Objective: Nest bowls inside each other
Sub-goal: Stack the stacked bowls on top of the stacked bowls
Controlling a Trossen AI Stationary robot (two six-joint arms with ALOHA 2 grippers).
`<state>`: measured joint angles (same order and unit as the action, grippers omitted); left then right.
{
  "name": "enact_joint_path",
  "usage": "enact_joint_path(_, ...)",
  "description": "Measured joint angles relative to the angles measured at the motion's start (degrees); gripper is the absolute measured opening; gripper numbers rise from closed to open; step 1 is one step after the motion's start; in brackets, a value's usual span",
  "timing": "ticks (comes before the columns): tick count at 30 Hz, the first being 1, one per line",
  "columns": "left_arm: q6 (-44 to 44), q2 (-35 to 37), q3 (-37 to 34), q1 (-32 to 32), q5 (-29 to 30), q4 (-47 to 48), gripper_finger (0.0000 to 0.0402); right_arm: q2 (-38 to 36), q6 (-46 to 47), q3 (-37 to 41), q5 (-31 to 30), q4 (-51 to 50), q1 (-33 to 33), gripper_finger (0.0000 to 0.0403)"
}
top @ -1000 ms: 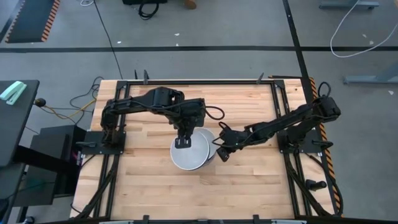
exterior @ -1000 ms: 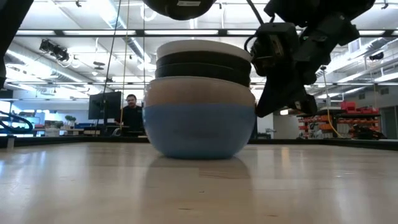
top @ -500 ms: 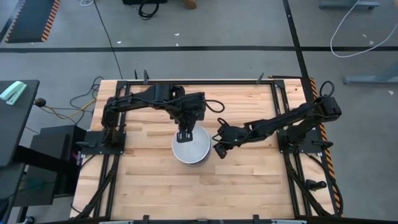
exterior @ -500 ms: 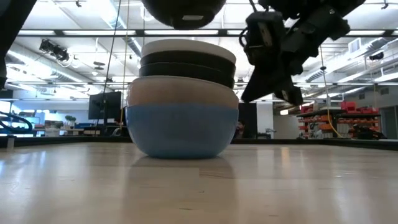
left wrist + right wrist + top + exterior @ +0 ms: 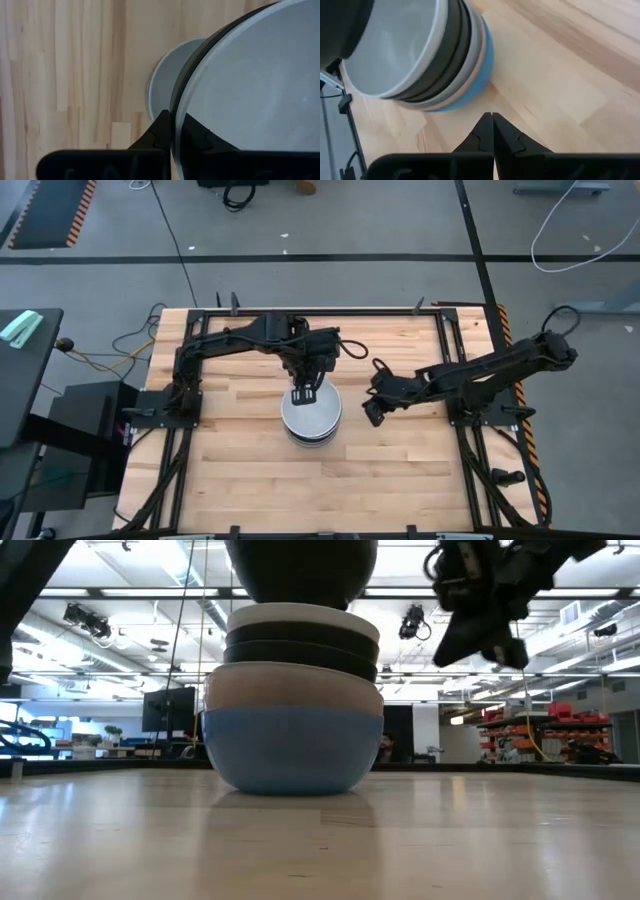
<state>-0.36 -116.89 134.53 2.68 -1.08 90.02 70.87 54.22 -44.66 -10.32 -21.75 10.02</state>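
Note:
The bowls stand nested in one stack (image 5: pixel 311 420) at mid-table, its blue bottom bowl (image 5: pixel 290 752) resting on the wood. Above it show pinkish, pale and black rims, with a white bowl (image 5: pixel 250 85) on top. How many bowls are inside is hidden. My left gripper (image 5: pixel 304 394) stands over the stack's far rim, shut on a black bowl. My right gripper (image 5: pixel 371 412) hangs shut above the table to the right of the stack (image 5: pixel 415 55), touching nothing. My left gripper (image 5: pixel 174 131) holds the black bowl by its rim (image 5: pixel 176 112) on the far side. One finger (image 5: pixel 197 135) is inside the bowl and the other (image 5: pixel 161 129) outside. It comes from above, pointing down. The bowl hangs above the stack.
Bare wooden table lies around the stack on every side. A black metal frame (image 5: pixel 460 360) runs along the table's edges. Beyond the far edge the low view shows a room with a person (image 5: pixel 212 710) at a desk.
My right gripper has drawn back from the stack's right side toward the table's right edge and risen. My left gripper has moved a little toward the far edge and come down with the black bowl. The stack slid slightly to the left early on, then stayed put.

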Motion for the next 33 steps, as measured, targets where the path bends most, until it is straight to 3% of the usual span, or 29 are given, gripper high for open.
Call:
enact_joint_path(11, 0.9, -2.3, 0.0, 1.1, 0.5, -0.1, 0.0018, -8.7, 5.7, 0.0, -6.8, -10.8, 5.9, 0.0)
enact_joint_path(17, 1.5, -3.6, -1.4, 1.3, 0.7, 0.0, 0.0018, -9.1, 6.3, 0.0, -8.1, -11.0, 8.2, 0.0)
enact_joint_path(25, 1.9, -3.8, -9.9, 1.3, 0.4, -0.2, 0.0018, -9.1, 6.2, 0.0, -8.1, -11.1, 8.7, 0.0)
enact_joint_path(33, 2.3, -3.7, -8.7, 1.2, 1.2, -1.0, 0.0019, -9.1, 5.8, 0.0, -8.1, -11.2, 8.7, 0.0)
